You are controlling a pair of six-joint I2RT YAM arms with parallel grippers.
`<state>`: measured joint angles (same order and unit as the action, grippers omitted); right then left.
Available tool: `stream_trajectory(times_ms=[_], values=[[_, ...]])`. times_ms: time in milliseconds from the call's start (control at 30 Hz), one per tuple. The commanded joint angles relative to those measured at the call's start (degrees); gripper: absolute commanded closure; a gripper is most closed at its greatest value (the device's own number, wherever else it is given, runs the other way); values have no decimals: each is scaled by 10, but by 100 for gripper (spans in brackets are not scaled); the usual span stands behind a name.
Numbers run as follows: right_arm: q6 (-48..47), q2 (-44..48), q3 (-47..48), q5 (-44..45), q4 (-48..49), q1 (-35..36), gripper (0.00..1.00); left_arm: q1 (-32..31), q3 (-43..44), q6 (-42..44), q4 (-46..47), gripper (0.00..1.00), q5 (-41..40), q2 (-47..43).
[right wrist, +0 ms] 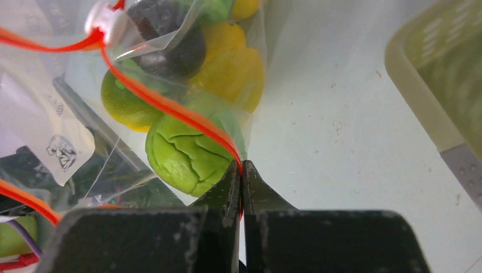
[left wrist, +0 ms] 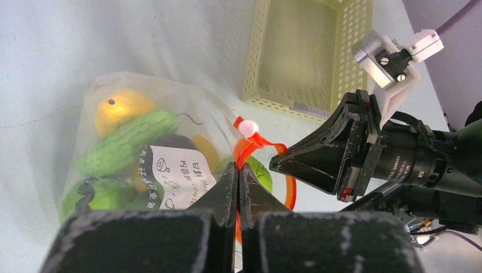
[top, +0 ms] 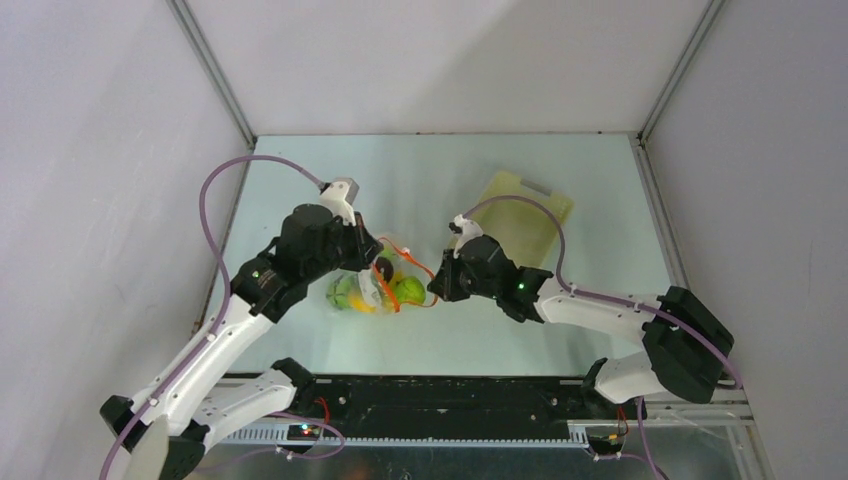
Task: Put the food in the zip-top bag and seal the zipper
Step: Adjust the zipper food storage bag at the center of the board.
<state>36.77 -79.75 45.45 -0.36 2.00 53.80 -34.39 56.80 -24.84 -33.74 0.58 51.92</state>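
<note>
- Top view: the zip-top bag (top: pixel 362 292) lies on the table (top: pixel 420 180) between the two arms, with the food (top: pixel 407 290) already inside it.
- The left gripper (top: pixel 368 258) and right gripper (top: pixel 437 287) sit at opposite sides of the bag's mouth. I judge this is to pull the zipper (top: pixel 412 262) taut so it can be closed.
- The wrists cover both sets of fingertips from up here, so this view doesn't show me the grip. The basket (top: pixel 522 212) sits behind the right arm, apart from the bag.
- Left wrist view: my left fingers are pressed together and the orange strip rises out of the seam between them, so they are pinching the zipper.
- The white slider (left wrist: pixel 248 128) rides on the strip just beyond the tips.
- The right gripper's tip meets the loop of strip from the far side, but its own finger hides the contact.
- Yellow and green pieces show through the plastic. A dark one is half hidden behind the label (left wrist: pixel 176 173).
- Right wrist view: the right fingers are narrowed to a sliver, with the strip running straight into the gap. I read that as a pinch on the zipper.
- The strip bows, and a second orange line shows at lower left, so I judge the mouth is not sealed. I can't tell how much of the track is pressed shut.
- The frame cuts off the bag's left side.
</note>
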Motion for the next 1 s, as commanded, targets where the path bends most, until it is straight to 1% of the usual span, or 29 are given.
stream_trajectory(times_ms=[0,133,200,333,500,633,767,833,967], values=[[-19,11,39,-27,50,3,100,-2,0,15,29,100,-4,-16],[-61,42,65,-71,48,4,100,-2,2,2,29,100,-4,-20],[-84,59,88,-92,27,4,100,-2,4,-16,31,100,4,-27],[-129,88,136,-133,-33,3,100,-4,9,-60,40,100,57,-49],[-146,126,175,-152,-99,-13,100,-19,-13,-102,80,100,69,-97],[-141,141,188,-176,-133,-50,100,-41,-24,-127,88,100,54,-130],[-154,148,190,-222,-147,-59,100,-73,-48,-147,116,100,52,-146],[-173,145,190,-234,-151,-59,100,-98,-56,-148,131,100,44,-142],[-207,125,190,-254,-152,-60,100,-151,-59,-144,150,100,23,-105]])
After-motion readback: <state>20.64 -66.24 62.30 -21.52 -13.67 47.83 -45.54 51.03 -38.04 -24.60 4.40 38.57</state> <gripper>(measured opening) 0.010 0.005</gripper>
